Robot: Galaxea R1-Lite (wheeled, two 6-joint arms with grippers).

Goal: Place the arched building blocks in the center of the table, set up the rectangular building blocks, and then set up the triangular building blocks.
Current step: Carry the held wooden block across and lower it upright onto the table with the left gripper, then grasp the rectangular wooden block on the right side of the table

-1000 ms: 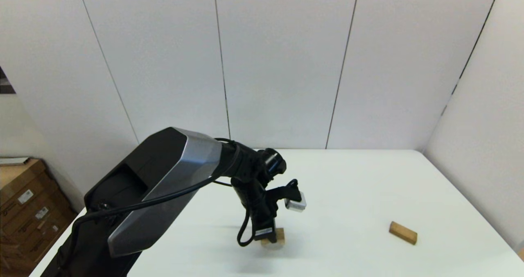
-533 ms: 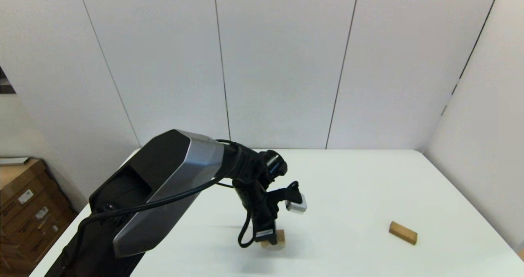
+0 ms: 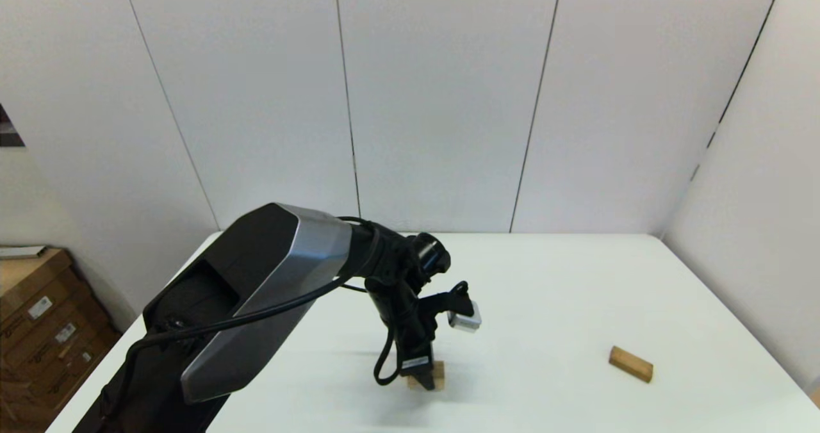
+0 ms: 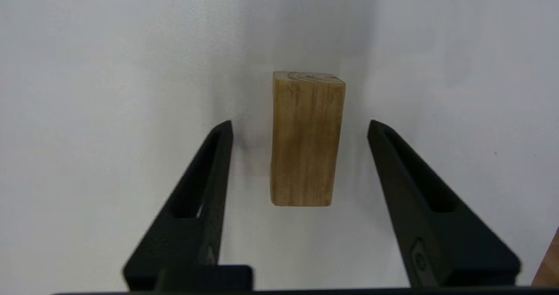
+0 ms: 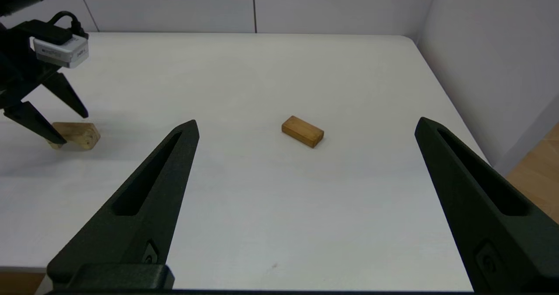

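Note:
The arched block (image 3: 438,374) lies on the white table (image 3: 551,292) near its front middle. My left gripper (image 3: 425,382) points down over it, open. In the left wrist view the arched block (image 4: 307,138) sits between my left gripper's (image 4: 301,127) two fingers with a gap on each side, and its hollow is hidden. The rectangular block (image 3: 631,364) lies flat toward the front right. In the right wrist view my right gripper (image 5: 306,124) is open and empty, well short of the rectangular block (image 5: 302,131), with the arched block (image 5: 79,135) farther off. The triangular block is out of view.
White wall panels close the table's far and right sides. Cardboard boxes (image 3: 38,330) stand on the floor beyond the left edge. A brown sliver (image 4: 548,264) shows at one corner of the left wrist view; I cannot tell what it is.
The left gripper's fingers have moved apart. The left arm's upper link has shifted a little. The rectangular block has not moved.

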